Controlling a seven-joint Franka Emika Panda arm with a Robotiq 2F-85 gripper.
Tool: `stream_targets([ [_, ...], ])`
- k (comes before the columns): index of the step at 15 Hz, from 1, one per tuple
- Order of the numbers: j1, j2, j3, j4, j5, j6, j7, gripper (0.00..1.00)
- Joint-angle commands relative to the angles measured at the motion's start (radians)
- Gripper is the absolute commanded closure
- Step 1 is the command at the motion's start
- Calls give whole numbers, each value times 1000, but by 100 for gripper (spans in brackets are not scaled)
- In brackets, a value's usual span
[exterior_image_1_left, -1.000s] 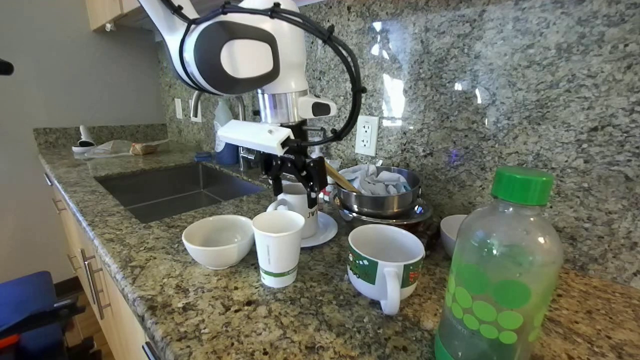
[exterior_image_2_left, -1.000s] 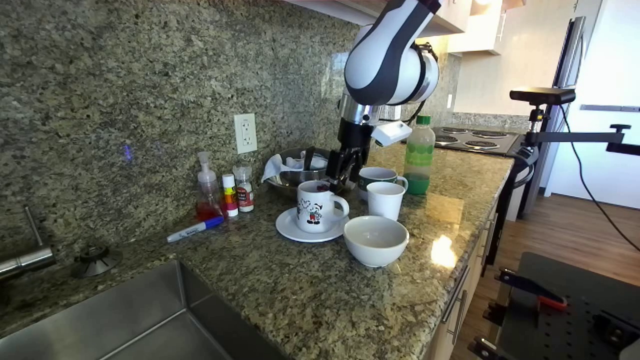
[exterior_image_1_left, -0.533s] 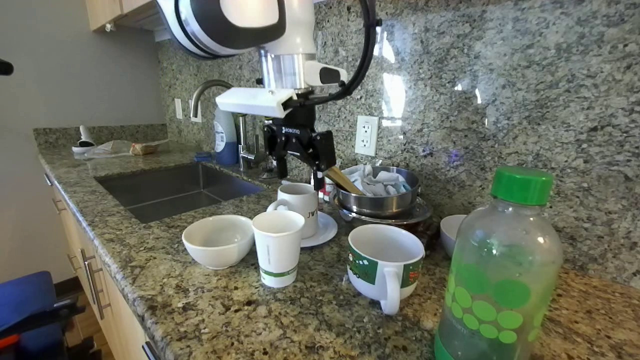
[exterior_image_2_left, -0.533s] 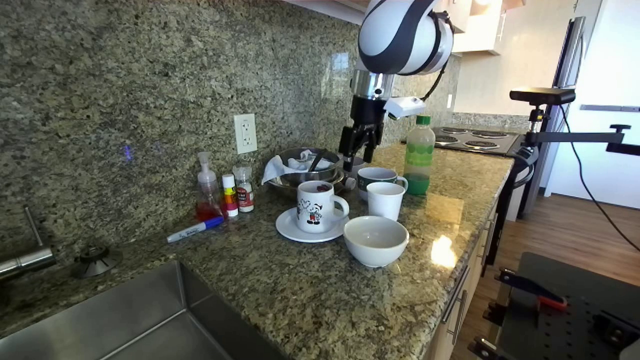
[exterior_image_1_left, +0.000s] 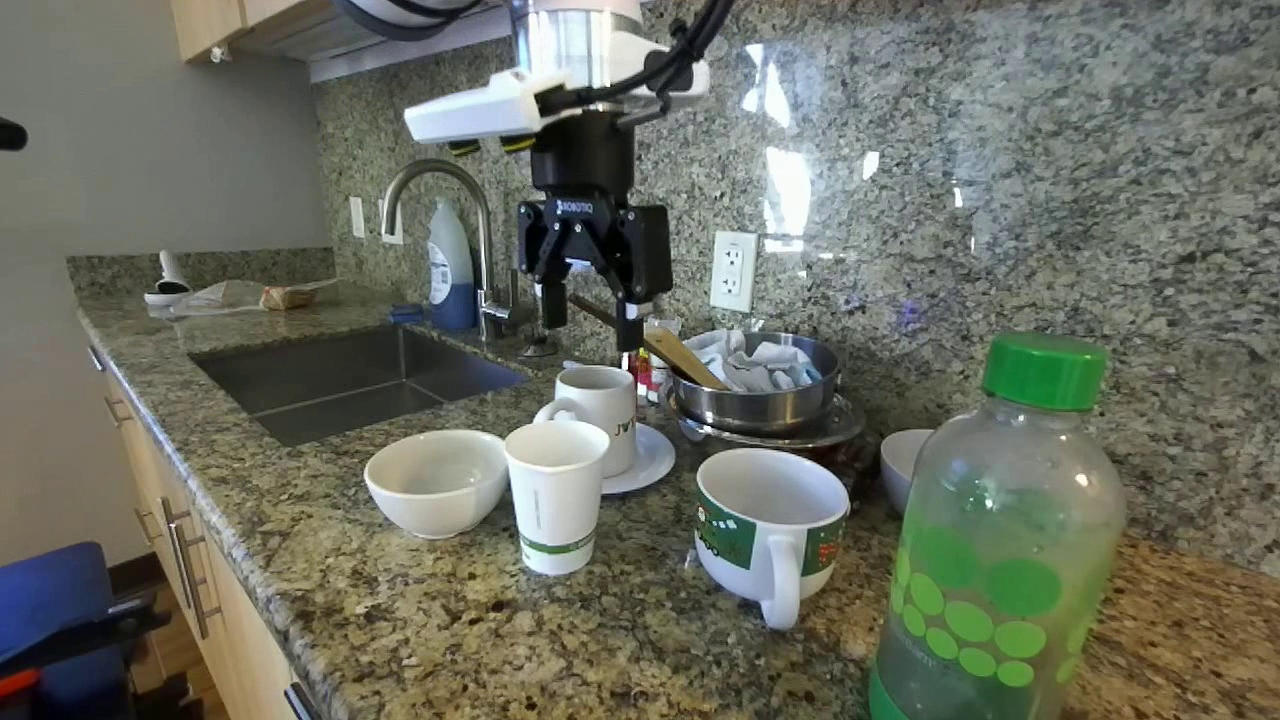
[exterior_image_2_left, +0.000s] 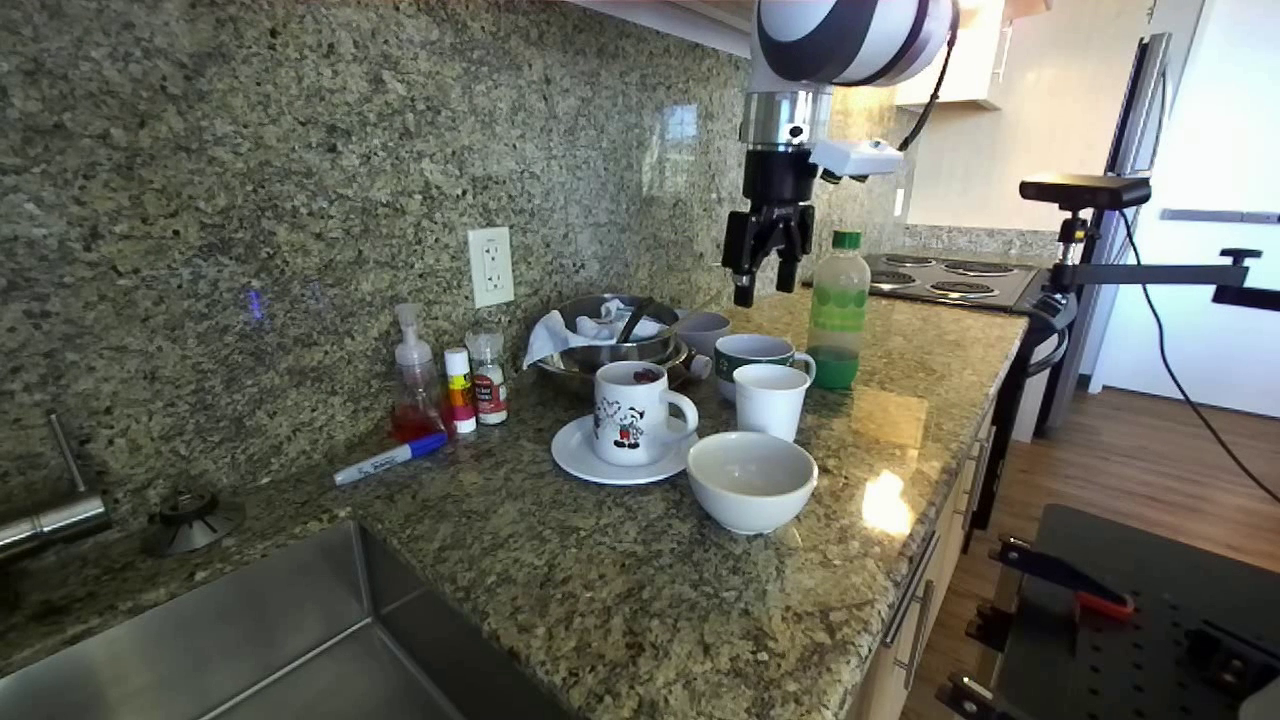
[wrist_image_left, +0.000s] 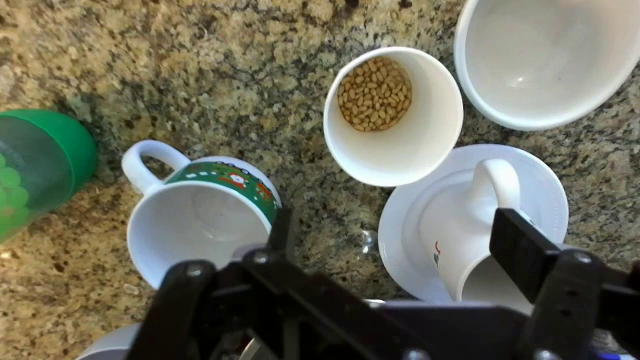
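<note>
We see the black two-fingered gripper (exterior_image_1_left: 592, 318) hanging above the speckled granite counter (exterior_image_1_left: 600, 650), its jaws spread wide.

Lower down, in both exterior views, a white ceramic mug with cartoon figures (exterior_image_2_left: 628, 420) stands upright on a round white saucer (exterior_image_2_left: 573, 455); we make out something dark red (exterior_image_2_left: 648, 376) inside its mouth. Near it we find a white paper cup with a green band (exterior_image_1_left: 556, 500), tan grains (wrist_image_left: 375, 95) inside it in the wrist view, and a rounded white ceramic bowl (exterior_image_1_left: 437, 500). Along the same counter we see a white mug with a green printed band (exterior_image_1_left: 740, 545), a clear plastic bottle with a green cap (exterior_image_1_left: 1000, 545), and a round steel bowl (exterior_image_1_left: 755, 408) heaped with pale crumpled cloth (exterior_image_1_left: 760, 365).
</note>
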Motion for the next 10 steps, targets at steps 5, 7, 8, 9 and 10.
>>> stream_targets([
  [5,-20,-83,-25,-53,-19,-105,22,0],
  [7,-15,-40,-26,-21,0,-88,6,0],
  [8,-16,-44,-27,-27,0,-88,6,0],
  [9,-16,-46,-27,-30,0,-88,6,0],
  [10,-16,-48,-27,-32,0,-88,6,0],
])
